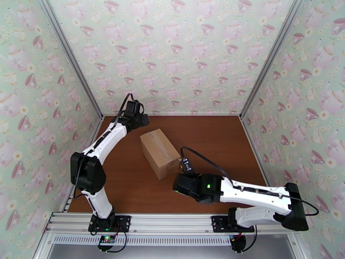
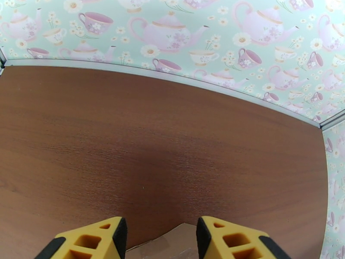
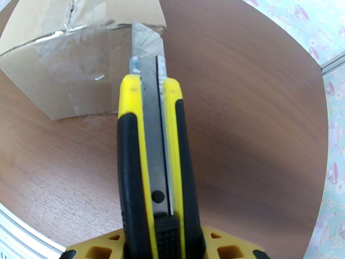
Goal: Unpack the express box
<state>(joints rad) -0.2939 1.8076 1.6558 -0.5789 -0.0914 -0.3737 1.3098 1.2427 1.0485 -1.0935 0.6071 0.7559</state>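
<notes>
1. Mounting rail (image 1: 172,221): aluminium, across the bottom of the top view, carrying both arm bases.
2. Right gripper (image 1: 184,165): lower centre-right of the top view, clamped on a yellow-and-black utility knife (image 3: 151,160). Blade extended; in the right wrist view its tip reached the top edge of the box's taped end.
3. Express box (image 1: 159,153): plain brown carton, flaps closed and clear tape slit along the top edge of one end, lying diagonally at the centre of the top view on the table (image 1: 215,139).
4. Left gripper (image 1: 137,119): upper left of the box, fingers (image 2: 95,240) parted and grasping nothing. A cardboard corner showed between them at the bottom edge of the left wrist view.
5. Wallpaper (image 1: 172,52): teapot-and-cup print, on the walls behind and at both sides.
</notes>
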